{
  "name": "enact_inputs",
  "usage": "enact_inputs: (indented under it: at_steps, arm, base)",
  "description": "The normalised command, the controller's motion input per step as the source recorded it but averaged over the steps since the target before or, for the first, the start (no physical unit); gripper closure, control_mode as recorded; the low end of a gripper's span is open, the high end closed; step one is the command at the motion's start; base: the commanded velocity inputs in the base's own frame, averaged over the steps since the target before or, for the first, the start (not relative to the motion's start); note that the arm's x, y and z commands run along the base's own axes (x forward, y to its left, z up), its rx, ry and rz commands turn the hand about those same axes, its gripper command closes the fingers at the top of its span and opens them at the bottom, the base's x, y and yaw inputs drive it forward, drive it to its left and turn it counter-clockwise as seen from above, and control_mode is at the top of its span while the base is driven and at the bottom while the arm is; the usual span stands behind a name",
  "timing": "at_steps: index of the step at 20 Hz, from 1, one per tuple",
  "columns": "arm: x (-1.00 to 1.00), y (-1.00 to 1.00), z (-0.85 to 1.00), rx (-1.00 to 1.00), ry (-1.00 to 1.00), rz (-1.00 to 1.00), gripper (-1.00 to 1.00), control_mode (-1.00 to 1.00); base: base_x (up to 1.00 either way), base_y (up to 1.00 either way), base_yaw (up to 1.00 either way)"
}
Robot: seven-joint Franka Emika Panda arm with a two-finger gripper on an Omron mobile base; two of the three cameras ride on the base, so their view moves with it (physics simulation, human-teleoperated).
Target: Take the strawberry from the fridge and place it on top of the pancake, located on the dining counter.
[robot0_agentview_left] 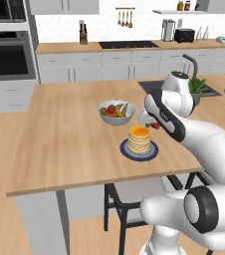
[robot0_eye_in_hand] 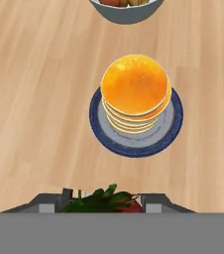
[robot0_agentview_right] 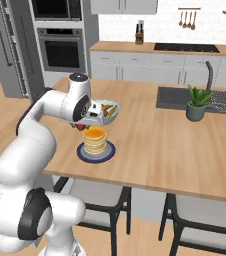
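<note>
My gripper [robot0_agentview_left: 153, 124] [robot0_agentview_right: 81, 126] [robot0_eye_in_hand: 105, 203] hangs above the dining counter [robot0_agentview_left: 59, 139] [robot0_agentview_right: 175, 145] [robot0_eye_in_hand: 34, 74], shut on the strawberry [robot0_agentview_left: 156, 125] [robot0_agentview_right: 79, 127] [robot0_eye_in_hand: 130, 207], whose green leaves show between the fingertips in the hand view. The pancake [robot0_agentview_left: 140, 138] [robot0_agentview_right: 95, 140] [robot0_eye_in_hand: 135, 89] is a golden stack on a dark blue plate [robot0_agentview_left: 124, 151] [robot0_agentview_right: 110, 152] [robot0_eye_in_hand: 96, 124]. The held berry is still short of the stack, well above its top and off to the side nearer the arm. The fridge [robot0_agentview_right: 0, 60] stands at the far left of the right base view.
A grey fruit bowl [robot0_agentview_left: 116, 112] [robot0_agentview_right: 107, 111] [robot0_eye_in_hand: 126, 12] sits right behind the pancake. Further right are a potted plant [robot0_agentview_left: 196, 87] [robot0_agentview_right: 196, 102], the sink [robot0_agentview_right: 180, 97] and the faucet [robot0_agentview_left: 189, 62] [robot0_agentview_right: 208, 72]. Dark chairs [robot0_agentview_left: 129, 199] [robot0_agentview_right: 100, 192] stand under the counter's near edge.
</note>
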Motion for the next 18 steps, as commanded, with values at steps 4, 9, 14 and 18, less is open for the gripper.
enact_inputs:
  at_steps: [4, 9, 14, 18]
  arm:
    - [0.59, 0.23, -0.25, -0.01, 0.1, 0.01, 1.0, -1.0]
    - [0.28, -0.08, -0.25, -0.01, 0.05, 0.0, 1.0, -1.0]
    - [0.19, -0.04, -0.35, 0.0, 0.06, 0.0, 1.0, -1.0]
    - [0.26, -0.01, -0.3, 0.0, 0.03, 0.0, 1.0, -1.0]
  base:
    - [0.0, 0.0, 0.0]
    - [0.0, 0.0, 0.0]
    - [0.0, 0.0, 0.0]
    - [0.0, 0.0, 0.0]
